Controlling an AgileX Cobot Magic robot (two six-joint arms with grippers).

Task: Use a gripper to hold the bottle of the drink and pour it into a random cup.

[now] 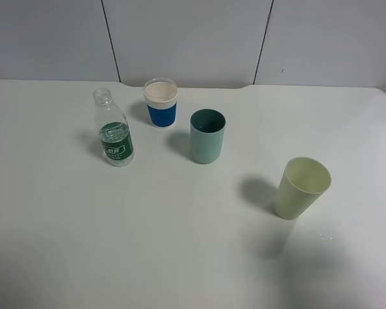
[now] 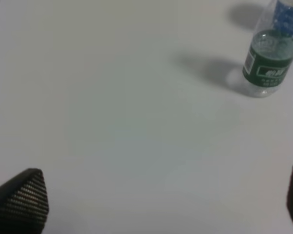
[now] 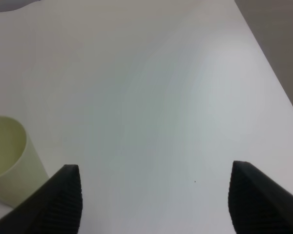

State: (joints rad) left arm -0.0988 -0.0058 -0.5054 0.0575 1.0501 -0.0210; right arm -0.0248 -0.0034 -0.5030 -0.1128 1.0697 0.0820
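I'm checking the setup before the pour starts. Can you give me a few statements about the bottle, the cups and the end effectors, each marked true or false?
1. The bottle stands upright with no cap. True.
2. The left end effector is shut on the bottle. False: its fingers stand wide apart, with the bottle well clear of them.
3. Three cups stand on the table. True.
4. The teal cup lies on its side. False: it stands upright.
5. The pale yellow cup shows beside the right end effector in the right wrist view. True.

Bottle [image 1: 114, 137] clear glossy plastic; table [image 1: 180, 244] smooth matt white; pincer pads [image 3: 63, 200] ribbed, probably rubber
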